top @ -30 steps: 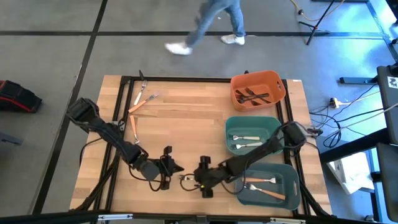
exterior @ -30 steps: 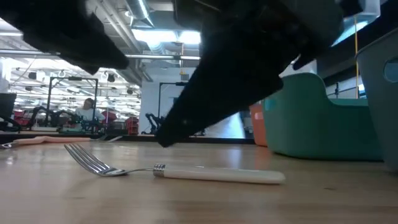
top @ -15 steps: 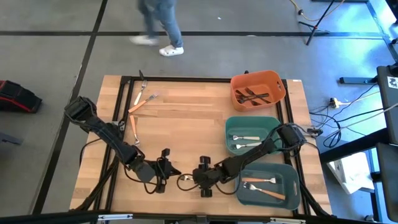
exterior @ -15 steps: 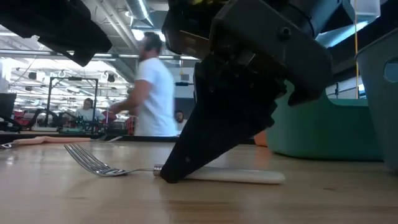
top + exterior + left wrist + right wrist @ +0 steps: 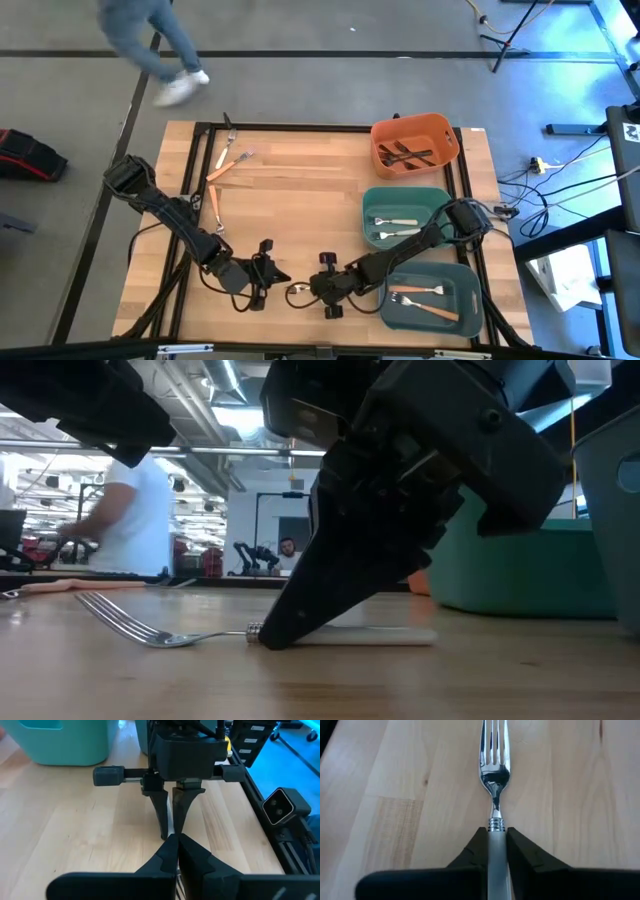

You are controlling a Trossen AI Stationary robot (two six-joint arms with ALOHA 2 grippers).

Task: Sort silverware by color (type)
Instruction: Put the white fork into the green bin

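Right fingers (image 5: 496, 851) now pinch white-handled fork (image 5: 494, 780); not yet lifted.

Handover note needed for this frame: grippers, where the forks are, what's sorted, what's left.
Right gripper: shut on the white-handled fork, lying on the table near its front edge.
Left gripper: shut, empty, beside it.
Done: dark forks in orange bin; white-handled forks in middle teal bin; orange-handled forks in front teal bin.
Left: this fork, plus the loose forks at the table's far left.
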